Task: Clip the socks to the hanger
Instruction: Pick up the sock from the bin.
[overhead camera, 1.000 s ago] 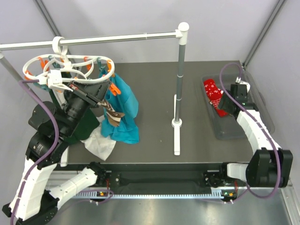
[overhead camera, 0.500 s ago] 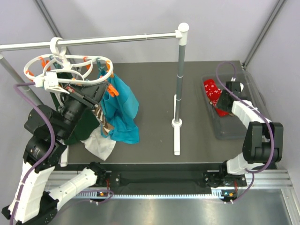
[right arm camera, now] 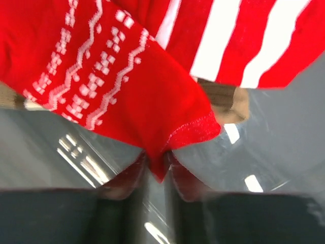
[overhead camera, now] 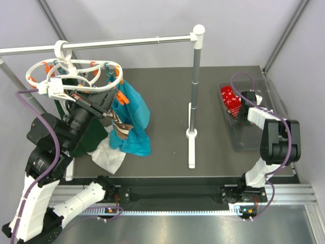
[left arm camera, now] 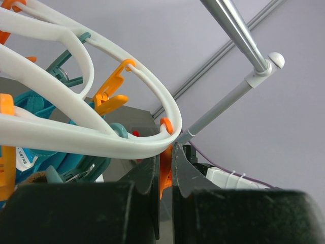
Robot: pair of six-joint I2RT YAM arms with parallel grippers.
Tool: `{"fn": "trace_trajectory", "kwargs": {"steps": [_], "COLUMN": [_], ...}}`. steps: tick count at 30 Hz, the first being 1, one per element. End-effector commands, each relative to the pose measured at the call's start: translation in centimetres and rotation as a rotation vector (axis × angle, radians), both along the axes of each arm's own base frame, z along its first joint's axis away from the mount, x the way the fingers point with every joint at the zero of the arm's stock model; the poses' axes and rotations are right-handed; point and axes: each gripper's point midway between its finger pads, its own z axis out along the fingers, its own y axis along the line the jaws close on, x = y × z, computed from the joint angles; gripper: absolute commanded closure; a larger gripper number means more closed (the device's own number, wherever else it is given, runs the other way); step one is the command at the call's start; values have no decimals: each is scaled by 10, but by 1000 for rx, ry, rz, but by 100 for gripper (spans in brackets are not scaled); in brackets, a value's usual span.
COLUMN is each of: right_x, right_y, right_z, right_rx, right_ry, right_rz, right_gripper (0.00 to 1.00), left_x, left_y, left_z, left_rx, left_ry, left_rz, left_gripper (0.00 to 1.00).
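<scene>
The white oval hanger (overhead camera: 96, 87) hangs from the rail at the back left, with orange and teal clothespins dangling from it. My left gripper (overhead camera: 109, 113) is right under its rim (left arm camera: 76, 137), shut on an orange clothespin (left arm camera: 165, 168). A brown striped sock (overhead camera: 122, 127) hangs just below, against the teal garment. At the right, red socks (overhead camera: 231, 99) lie in a clear bin (overhead camera: 254, 137). My right gripper (right arm camera: 157, 165) is down in the bin, shut on the edge of a red sock (right arm camera: 127, 91) with white snowflake dots. A red striped sock (right arm camera: 244, 35) lies behind it.
A long white rail (overhead camera: 127, 41) rests on an upright grey post (overhead camera: 194, 81) with a white base (overhead camera: 191, 147) mid-table. A teal garment (overhead camera: 134, 117) hangs by the hanger. A dark green cloth (overhead camera: 89, 140) and a white cloth (overhead camera: 109, 157) lie beneath it.
My right gripper has shut on the red sock, and that arm has folded in closer to the bin. The left gripper stayed under the hanger, still shut.
</scene>
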Motion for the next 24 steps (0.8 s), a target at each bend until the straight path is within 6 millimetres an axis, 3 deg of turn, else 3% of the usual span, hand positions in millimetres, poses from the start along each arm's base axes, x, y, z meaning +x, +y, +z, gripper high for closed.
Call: {"fn": "trace_trajectory", "kwargs": {"steps": [1, 2, 6, 11, 16, 18, 20, 24], "right_x": [8, 5, -3, -19, -48, -60, -74, -82], "right_y": [-18, -24, -32, -37, -34, -29, -37, -31], "right_z": [8, 17, 61, 158, 233, 249, 273, 286], "right_rx": [-64, -93, -145, -243, -285, -292, -334, -373], "right_ry": [-17, -32, -127, -231, -327, -354, -384, -300], "right_rz": [-43, -61, -80, -48, -14, -14, -58, -3], "right_gripper": [91, 99, 100, 100, 100, 100, 100, 100], "left_x": [-1, -2, 0, 2, 1, 0, -1, 1], "left_y": [2, 3, 0, -2, 0, 2, 3, 2], "left_z": [7, 8, 6, 4, 2, 3, 5, 3], "left_rx": [1, 0, 14, 26, 24, 26, 28, 38], "left_ry": [-12, -15, -10, -2, -8, -12, -16, -14], "left_rz": [3, 6, 0, -4, 3, 8, 11, 14], "left_gripper": [100, 100, 100, 100, 100, 100, 100, 100]}}
